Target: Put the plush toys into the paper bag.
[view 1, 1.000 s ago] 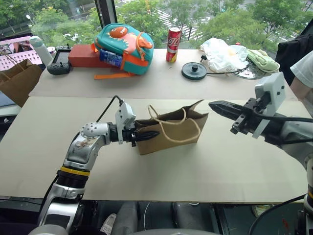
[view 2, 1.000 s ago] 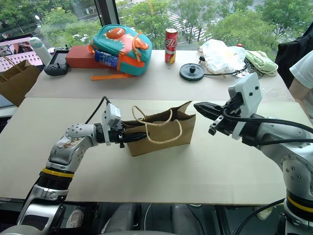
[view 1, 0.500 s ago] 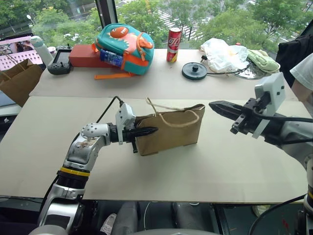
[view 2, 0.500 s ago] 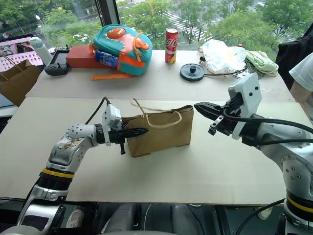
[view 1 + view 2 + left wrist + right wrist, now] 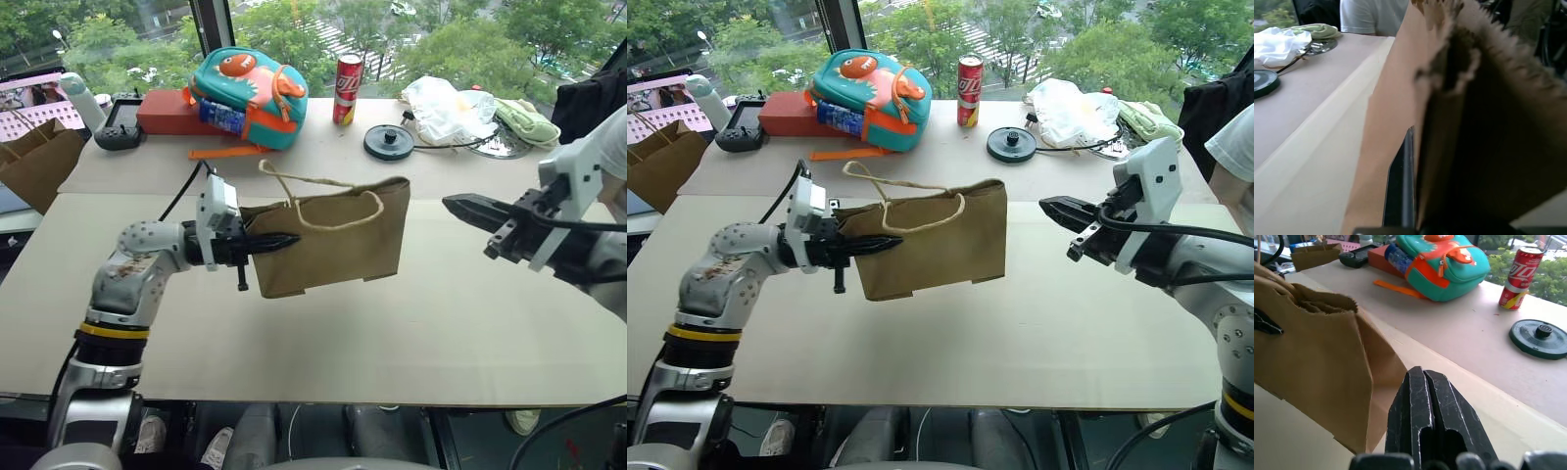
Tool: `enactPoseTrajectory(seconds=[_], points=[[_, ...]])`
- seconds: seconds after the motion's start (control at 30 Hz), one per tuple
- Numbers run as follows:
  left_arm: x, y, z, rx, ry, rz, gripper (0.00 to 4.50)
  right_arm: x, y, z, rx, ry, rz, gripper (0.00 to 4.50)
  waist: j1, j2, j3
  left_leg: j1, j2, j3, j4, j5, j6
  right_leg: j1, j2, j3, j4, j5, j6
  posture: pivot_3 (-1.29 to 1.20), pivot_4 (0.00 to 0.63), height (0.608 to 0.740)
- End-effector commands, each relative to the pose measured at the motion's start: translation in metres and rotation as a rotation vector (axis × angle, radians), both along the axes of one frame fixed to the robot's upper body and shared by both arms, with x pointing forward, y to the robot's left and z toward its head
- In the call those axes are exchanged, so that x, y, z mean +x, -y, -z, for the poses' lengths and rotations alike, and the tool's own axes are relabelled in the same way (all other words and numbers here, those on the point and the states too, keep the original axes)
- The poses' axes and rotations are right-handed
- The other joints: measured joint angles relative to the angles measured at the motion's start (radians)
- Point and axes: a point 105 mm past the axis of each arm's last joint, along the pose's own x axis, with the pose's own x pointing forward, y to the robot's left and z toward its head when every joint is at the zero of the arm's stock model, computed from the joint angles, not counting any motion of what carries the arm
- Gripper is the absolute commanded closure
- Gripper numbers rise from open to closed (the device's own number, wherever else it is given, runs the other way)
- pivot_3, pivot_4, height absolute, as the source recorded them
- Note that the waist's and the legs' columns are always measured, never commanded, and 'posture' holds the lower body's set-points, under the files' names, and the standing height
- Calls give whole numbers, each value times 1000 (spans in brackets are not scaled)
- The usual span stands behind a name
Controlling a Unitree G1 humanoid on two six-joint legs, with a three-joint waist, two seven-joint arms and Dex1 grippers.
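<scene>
While the left pincer (image 5: pixel 279 241) is clenched on its left end, the paper bag (image 5: pixel 328 235) hangs lifted above the desk (image 5: pixel 411 323), mouth upward, long axis running left to right. Light brown kraft, it has thin cord handles flopped over the rim. Right of it, apart, the right pincer (image 5: pixel 462 207) is clenched empty.

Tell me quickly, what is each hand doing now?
Left hand: closed on the paper bag, lifted off the table.
Right hand: closed, empty.
</scene>
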Motion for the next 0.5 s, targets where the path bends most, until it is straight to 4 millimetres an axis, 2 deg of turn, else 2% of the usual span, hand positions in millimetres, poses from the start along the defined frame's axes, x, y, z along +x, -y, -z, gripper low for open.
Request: enactPoseTrajectory(seconds=[0.03, 0.27, 0.5], points=[[-8, -2, -4, 28, 58, 76, 4479, -17, -6, -11, -7, 39, -102, 4500, 0, 0, 0, 0, 0, 0, 0, 0, 0, 0, 0, 0, 0, 0, 0, 0, 150, 733], [-4, 6, 12, 51, 103, 108, 4479, -29, -12, -9, -23, 11, -184, 4500, 3, 0, 0, 0, 0, 0, 1, 0, 0, 1, 0, 0, 0, 0, 0, 0, 150, 733], [-2, 6, 33, 85, 105, 124, 4479, -30, -12, -8, -31, -6, -187, 4500, 2, 0, 0, 0, 0, 0, 1, 0, 0, 0, 0, 0, 0, 0, 0, 0, 150, 733]])
